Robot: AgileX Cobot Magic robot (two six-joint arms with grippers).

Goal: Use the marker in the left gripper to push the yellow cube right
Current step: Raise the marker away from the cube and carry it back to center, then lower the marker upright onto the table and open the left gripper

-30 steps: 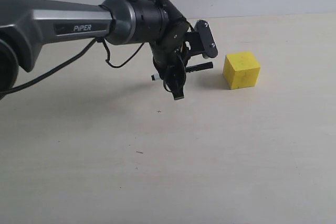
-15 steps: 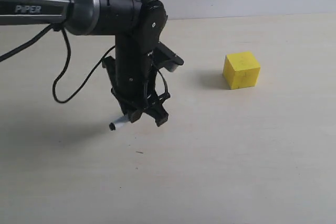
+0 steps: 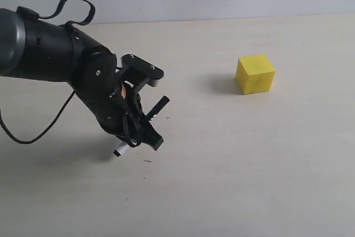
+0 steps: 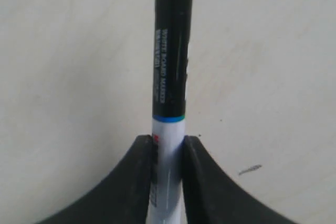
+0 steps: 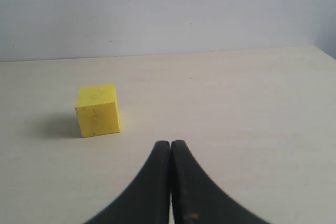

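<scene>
Two end effectors are in play, and only one has work. The left end effector sits at the lower left of the exterior view, clamped on the marker, which tilts with its black cap aimed toward the upper right. The cube stands on the bench at the upper right, well apart from the cap, so the push looks not yet begun.

Several things could spoil it. The grip is on a slim, smooth barrel, so a sideways load from the cube may pivot or slide the marker between the jaws. A cap that meets the cube off-centre would likely spin it rather than send it right. Coming in too low could drag the marker's lower end across the bench. Whether that end touches the bench now, I cannot tell.

Only the left wrist view shows the hold itself: both jaws pinch the white barrel just below a blue ring. Only the exterior view shows the gap to the cube. The right wrist view alone shows the right end effector, jaws pressed together and empty, well back from the cube.
</scene>
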